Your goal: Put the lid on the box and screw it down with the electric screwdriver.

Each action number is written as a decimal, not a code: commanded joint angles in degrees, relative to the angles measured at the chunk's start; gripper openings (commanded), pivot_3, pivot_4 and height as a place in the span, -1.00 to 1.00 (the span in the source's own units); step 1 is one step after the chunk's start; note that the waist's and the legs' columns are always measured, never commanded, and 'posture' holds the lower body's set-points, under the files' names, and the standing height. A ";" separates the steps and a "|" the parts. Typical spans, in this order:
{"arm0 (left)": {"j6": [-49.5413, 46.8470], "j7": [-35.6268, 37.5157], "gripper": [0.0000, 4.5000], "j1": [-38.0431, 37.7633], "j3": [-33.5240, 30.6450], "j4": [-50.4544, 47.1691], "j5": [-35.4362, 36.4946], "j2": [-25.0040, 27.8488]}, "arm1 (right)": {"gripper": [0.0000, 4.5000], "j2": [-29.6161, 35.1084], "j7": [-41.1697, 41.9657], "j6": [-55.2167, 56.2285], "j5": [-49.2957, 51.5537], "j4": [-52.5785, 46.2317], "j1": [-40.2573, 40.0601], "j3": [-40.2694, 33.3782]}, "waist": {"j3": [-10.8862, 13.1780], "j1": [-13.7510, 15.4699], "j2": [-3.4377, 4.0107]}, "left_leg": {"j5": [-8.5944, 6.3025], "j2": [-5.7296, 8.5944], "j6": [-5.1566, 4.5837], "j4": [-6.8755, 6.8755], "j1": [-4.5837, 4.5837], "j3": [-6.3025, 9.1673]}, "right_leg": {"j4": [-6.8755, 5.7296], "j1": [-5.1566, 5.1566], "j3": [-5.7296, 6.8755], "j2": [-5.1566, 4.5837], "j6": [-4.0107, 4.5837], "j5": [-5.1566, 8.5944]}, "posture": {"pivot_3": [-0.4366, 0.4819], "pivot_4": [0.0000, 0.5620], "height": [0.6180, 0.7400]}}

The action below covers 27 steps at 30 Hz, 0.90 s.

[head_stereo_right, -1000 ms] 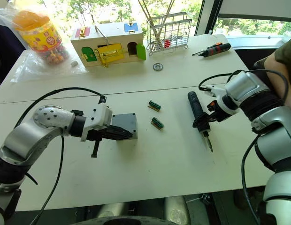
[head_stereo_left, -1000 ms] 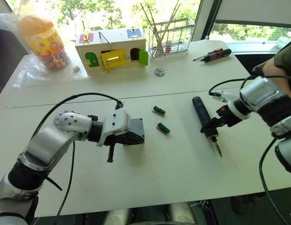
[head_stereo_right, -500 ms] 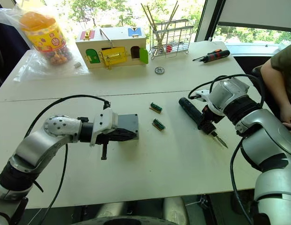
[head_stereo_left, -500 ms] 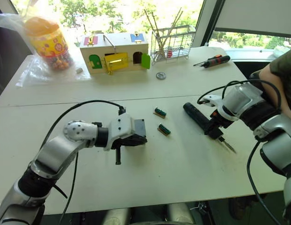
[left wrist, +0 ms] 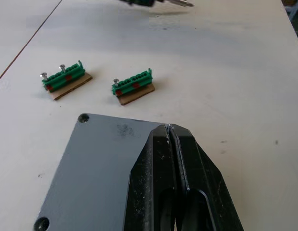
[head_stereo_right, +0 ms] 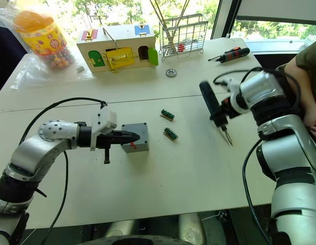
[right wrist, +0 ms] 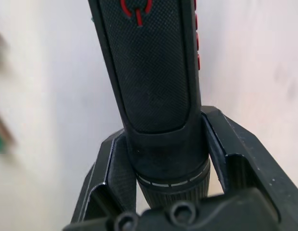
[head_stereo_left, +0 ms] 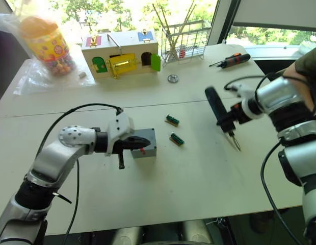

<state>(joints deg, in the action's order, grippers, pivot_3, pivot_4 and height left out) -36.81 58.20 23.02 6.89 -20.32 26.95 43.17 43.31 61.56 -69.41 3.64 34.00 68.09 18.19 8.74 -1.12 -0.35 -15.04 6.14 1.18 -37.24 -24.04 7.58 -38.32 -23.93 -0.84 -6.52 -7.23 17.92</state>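
Black electric screwdriver (head_stereo_left: pixel 217 108), rigid, top-heavy we guess, sits frame right, lifted, right gripper (right wrist: pixel 163 159) clamped near bit end. Left gripper (left wrist: pixel 174 159) pinched together over lid (left wrist: pixel 98 163) on box (head_stereo_left: pixel 146 148), frame center-left.

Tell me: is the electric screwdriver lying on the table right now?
No, the right gripper holds the electric screwdriver lifted above the table.

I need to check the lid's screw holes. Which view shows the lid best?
The left wrist view: the lid appears from close above, with two corner holes visible, partly covered by the shut left gripper. The eye views show it obliquely from above atop the box, partly behind the gripper.
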 commanded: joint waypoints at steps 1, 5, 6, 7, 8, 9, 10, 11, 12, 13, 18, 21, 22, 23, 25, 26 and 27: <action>-1.75 0.93 -1.00 0.92 -4.39 0.97 2.59 1.80 | -0.24 -1.35 -8.10 2.75 5.41 -20.42 -3.87 -17.87 | 0.00 -0.15 0.00 | 0.02 -0.01 0.04 0.04 -0.14 0.00 | -0.04 -0.23 0.02 -0.01 0.00 0.00 | -0.05 -0.47 1.00; -3.47 1.37 -1.00 1.73 -5.18 2.41 3.13 3.40 | -0.24 -12.28 -18.38 12.62 10.42 -44.47 -16.88 -31.38 | -0.04 -0.22 -0.07 | 0.02 0.01 0.04 0.08 -0.37 0.13 | -0.50 -0.51 0.17 -0.05 0.02 0.00 | -0.05 -0.47 1.00; -3.72 1.51 -1.00 2.05 -5.21 2.80 3.20 3.58 | -0.24 -15.65 -20.75 14.28 11.49 -48.66 -18.90 -32.77 | 0.00 -0.30 0.01 | 0.02 0.07 0.04 0.09 -0.37 0.06 | -0.53 -0.50 0.15 -0.14 0.01 0.00 | -0.05 -0.47 1.00; -4.10 1.13 -1.00 2.59 -4.82 2.92 2.99 3.41 | -0.24 -19.31 -23.00 15.05 13.12 -52.11 -20.64 -34.14 | 0.03 -0.33 0.05 | 0.01 0.12 0.02 0.15 -0.41 -0.02 | -0.60 -0.50 0.13 -0.19 0.01 0.00 | -0.05 -0.47 1.00; -4.44 0.86 -1.00 3.01 -4.44 3.01 2.74 3.25 | -0.24 -22.38 -24.72 15.23 14.97 -54.52 -21.85 -35.26 | 0.05 -0.33 0.06 | 0.03 0.15 0.00 0.00 -0.42 -0.09 | -0.65 -0.49 0.10 -0.21 0.01 0.00 | -0.05 -0.47 1.00; -4.53 1.03 -1.00 3.21 -4.08 3.14 2.47 3.38 | -0.24 -26.46 -26.59 14.53 17.88 -56.47 -22.69 -36.69 | 0.07 -0.24 0.09 | 0.04 0.15 0.01 -0.17 -0.42 -0.15 | -0.65 -0.47 0.08 -0.21 0.00 0.00 | -0.05 -0.47 1.00; -4.45 1.22 -1.00 3.26 -3.80 3.29 2.18 3.48 | -0.24 -29.86 -28.36 14.73 20.04 -58.10 -23.68 -37.33 | 0.07 -0.16 0.10 | 0.09 0.16 0.04 -0.33 -0.41 -0.16 | -0.76 -0.44 0.04 -0.19 0.00 0.00 | -0.05 -0.47 1.00; -4.19 1.25 -1.00 3.29 -3.53 3.56 1.77 3.46 | -0.24 -32.39 -29.56 15.61 21.35 -59.46 -24.91 -36.94 | 0.07 -0.09 0.10 | 0.15 0.15 0.05 -0.36 -0.38 -0.15 | -0.82 -0.42 0.03 -0.15 0.01 0.00 | -0.05 -0.47 1.00; -3.96 1.01 -1.00 3.37 -2.82 3.77 1.04 3.33 | -0.24 -34.45 -29.93 17.66 21.89 -60.69 -26.93 -35.37 | 0.07 0.15 0.10 | 0.17 0.13 0.07 -0.37 -0.33 -0.13 | -0.89 -0.40 0.03 -0.13 0.02 -0.01 | -0.05 -0.47 1.00; -3.62 1.06 -1.00 3.20 -2.44 3.94 0.51 3.44 | -0.24 -35.70 -30.33 19.39 21.80 -61.64 -28.57 -33.44 | 0.05 0.38 0.08 | 0.18 0.12 0.09 -0.37 -0.30 -0.04 | -0.92 -0.36 0.05 -0.08 0.02 -0.01 | -0.05 -0.47 1.00; -3.55 0.51 -0.76 2.52 -1.94 3.90 -0.69 3.25 | -0.24 -39.42 -31.89 24.57 22.75 -63.80 -34.71 -26.17 | 0.05 -0.22 0.09 | 0.18 0.16 0.10 -0.19 -0.28 0.07 | -0.88 -0.37 0.00 0.02 0.02 -0.01 | -0.05 -0.47 1.00; -4.04 0.05 -0.42 2.83 -1.89 3.57 -0.48 2.74 | -0.24 -39.13 -32.05 26.39 23.05 -63.86 -37.12 -23.56 | 0.05 -0.78 0.09 | 0.18 0.15 0.10 -0.10 -0.29 0.07 | -0.87 -0.42 0.00 0.01 0.02 -0.01 | -0.05 -0.47 1.00; -3.95 -0.12 -0.42 2.88 -1.73 3.55 -0.56 2.51 | -0.24 -38.98 -32.08 27.24 22.93 -63.51 -37.76 -22.95 | 0.05 -0.99 0.09 | 0.18 0.14 0.10 -0.11 -0.29 0.09 | -0.87 -0.41 0.00 0.01 0.02 -0.01 | -0.05 -0.47 1.00; -3.78 -0.32 -0.42 2.89 -1.62 3.58 -0.66 2.27 | -0.24 -38.93 -32.26 28.04 22.77 -63.11 -38.28 -22.32 | 0.05 -1.23 0.09 | 0.18 0.13 0.10 -0.11 -0.29 0.09 | -0.87 -0.41 0.00 0.01 0.02 -0.01 | -0.05 -0.47 1.00; -3.70 -0.45 -0.42 2.96 -1.22 3.60 -0.84 1.91 | -0.24 -38.89 -32.65 29.30 22.57 -62.34 -38.94 -21.33 | 0.05 -1.49 0.09 | 0.19 0.12 0.11 -0.11 -0.28 0.09 | -0.87 -0.41 0.00 0.02 0.02 0.00 | -0.05 -0.47 1.00; -3.65 -0.41 -0.42 2.99 -0.97 3.57 -0.95 1.78 | -0.24 -39.00 -33.01 29.65 22.71 -62.08 -39.12 -21.12 | 0.05 -1.51 0.09 | 0.19 0.11 0.11 -0.11 -0.28 0.09 | -0.87 -0.41 0.00 0.02 0.02 0.00 | -0.05 -0.47 1.00; -3.62 -0.47 -0.42 3.05 -0.60 3.60 -1.14 1.55 | -0.24 -39.22 -33.41 29.91 22.93 -61.96 -39.27 -20.89 | 0.05 -1.54 0.09 | 0.19 0.10 0.11 -0.10 -0.28 0.09 | -0.87 -0.42 0.00 0.03 0.02 0.00 | -0.05 -0.47 1.00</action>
<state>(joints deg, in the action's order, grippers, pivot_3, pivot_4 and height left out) -40.99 57.84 25.43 6.27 -15.44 26.23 44.68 4.68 28.54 -42.02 25.08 -25.70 27.99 -3.11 8.79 -2.66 -0.26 -14.85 6.23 1.29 -37.32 -24.31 7.67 -39.19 -24.35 -0.84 -6.48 -7.21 17.92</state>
